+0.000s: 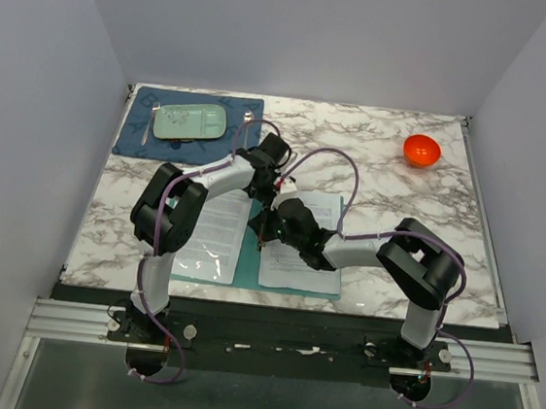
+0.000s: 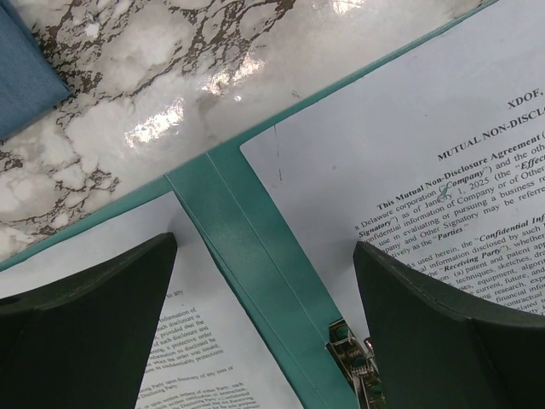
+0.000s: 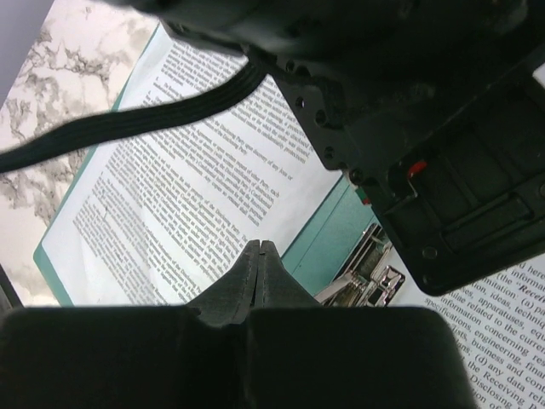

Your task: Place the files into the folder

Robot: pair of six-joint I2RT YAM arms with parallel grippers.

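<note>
1. Table (image 1: 400,208): marble-look top, glossy; carries everything below
2. Folder (image 2: 247,247): teal, lying open flat at near-centre of table, spine betw. the two arms; only spine and thin edge strips show, rest covered by paper
3. Placemat (image 1: 134,136): dark blue, far-left corner, well apart from folder
4. Files (image 2: 443,111): white printed sheets, one on each half of the open folder, i.e. already on it. Cannot tell if they're tucked into sleeves or under the clip, or just lying loose
5. Tray (image 1: 191,122): pale green, on placemat
6. Bowl (image 1: 421,149): orange, far-right, well apart from all else
7. Left gripper (image 2: 264,247): jaws spread wide, empty, straddling spine above the clip
8. Right gripper (image 3: 260,256): jaws pressed together, nothing betw. them, tips over left-hand sheet just beside spine; contact w/ paper not clear
9. Clip (image 3: 370,277): small metal, on spine

Risks (judgement):
- Both wrists crowd the same spot over the spine; a careless move could knock one against the other
- Closed right tips dragging across thin floppy paper could crease it or slide it off the glossy folder
- Left jaws lowered as they stand could snag the clip
- If sheets are loose, shutting the folder may let them slip out
</note>
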